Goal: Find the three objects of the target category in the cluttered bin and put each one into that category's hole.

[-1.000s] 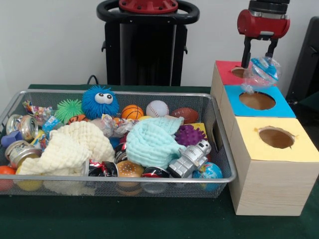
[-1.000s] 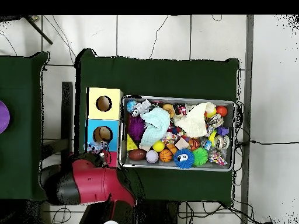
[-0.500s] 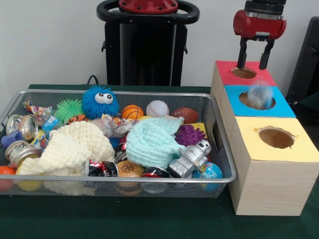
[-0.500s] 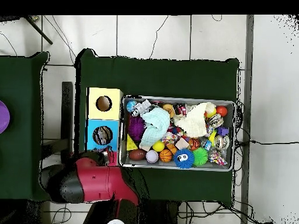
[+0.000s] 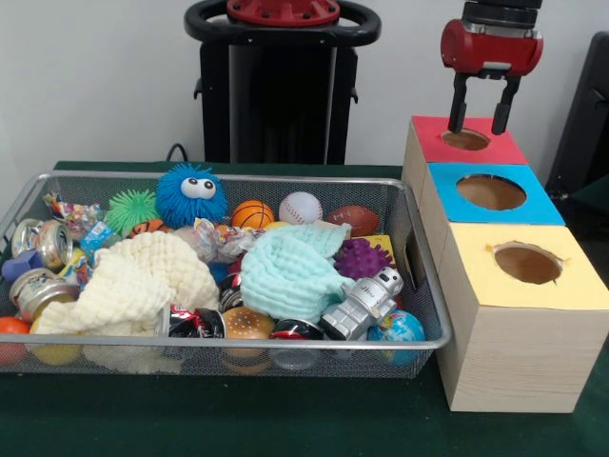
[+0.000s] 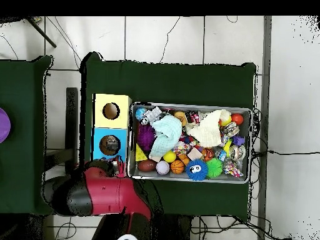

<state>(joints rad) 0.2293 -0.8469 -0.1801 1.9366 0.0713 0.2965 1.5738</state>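
My gripper (image 5: 476, 129) hangs open and empty just above the round hole (image 5: 466, 140) of the red-topped box (image 5: 500, 150). In front of that stands the blue-topped box (image 5: 547, 205); from above, a packet shows inside its hole (image 5: 490, 192). Nearest the camera is the yellow-topped box (image 5: 571, 286). The wire bin (image 5: 238, 340) holds a blue fuzzy ball (image 5: 190, 195), a basketball (image 5: 252, 213), a baseball (image 5: 301, 208), a football (image 5: 354, 220), a purple spiky ball (image 5: 362, 257), a silver robot toy (image 5: 362, 305), crushed cans (image 5: 43, 243) and two cloths. In the overhead view the red arm (image 6: 94, 195) covers the gripper.
A mint cloth (image 5: 290, 271) and a cream cloth (image 5: 133, 281) lie over part of the bin's contents. The black pedestal (image 5: 281, 86) rises behind the bin. From above, the bin (image 6: 190, 105) sits right beside the yellow box (image 6: 100, 103) and blue box (image 6: 99, 140).
The gripper let go of a clear, blue-patterned packet, which fell into the blue box's hole and is still visible from above. The gripper has shifted slightly left, toward the red box.
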